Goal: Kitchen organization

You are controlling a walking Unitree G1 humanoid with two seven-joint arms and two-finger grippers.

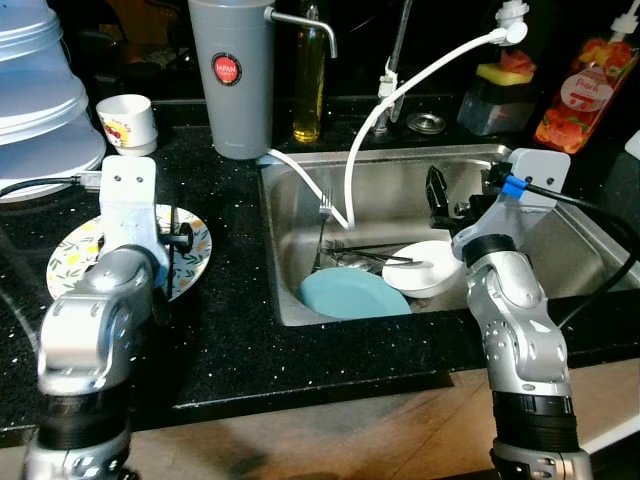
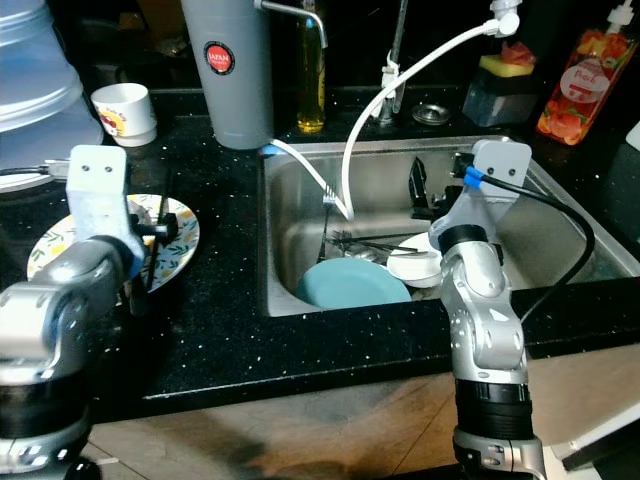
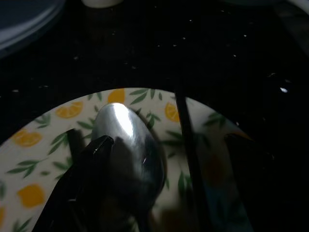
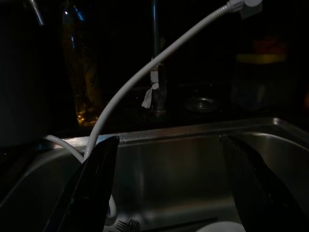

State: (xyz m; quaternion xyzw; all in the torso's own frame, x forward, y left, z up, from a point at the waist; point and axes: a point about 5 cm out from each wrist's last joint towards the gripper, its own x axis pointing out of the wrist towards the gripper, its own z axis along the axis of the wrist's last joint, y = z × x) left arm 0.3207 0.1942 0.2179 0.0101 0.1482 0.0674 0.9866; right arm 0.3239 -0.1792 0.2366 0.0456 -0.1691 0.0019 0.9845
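- The left gripper [image 3: 159, 188] hangs low over the lemon-patterned plate [image 1: 75, 255] on the black bench [image 1: 230, 330], its fingers spread either side of a spoon [image 3: 128, 145] lying on the plate; actual contact cannot be told.
- The right gripper [image 4: 174, 188] hovers wide open and empty above the sink [image 1: 300, 205], where a blue plate [image 1: 350, 295], white bowl [image 1: 430, 268] and forks [image 1: 355, 250] lie.

Home kitchen — steel sink [image 1: 300, 200] set in black speckled counter [image 1: 240, 330], dirty plates [image 1: 352, 294] and forks [image 1: 360, 250] inside, faucet [image 1: 398, 50], oil bottle [image 1: 308, 80], soap bottle [image 1: 585, 95], sponge [image 1: 505, 68].
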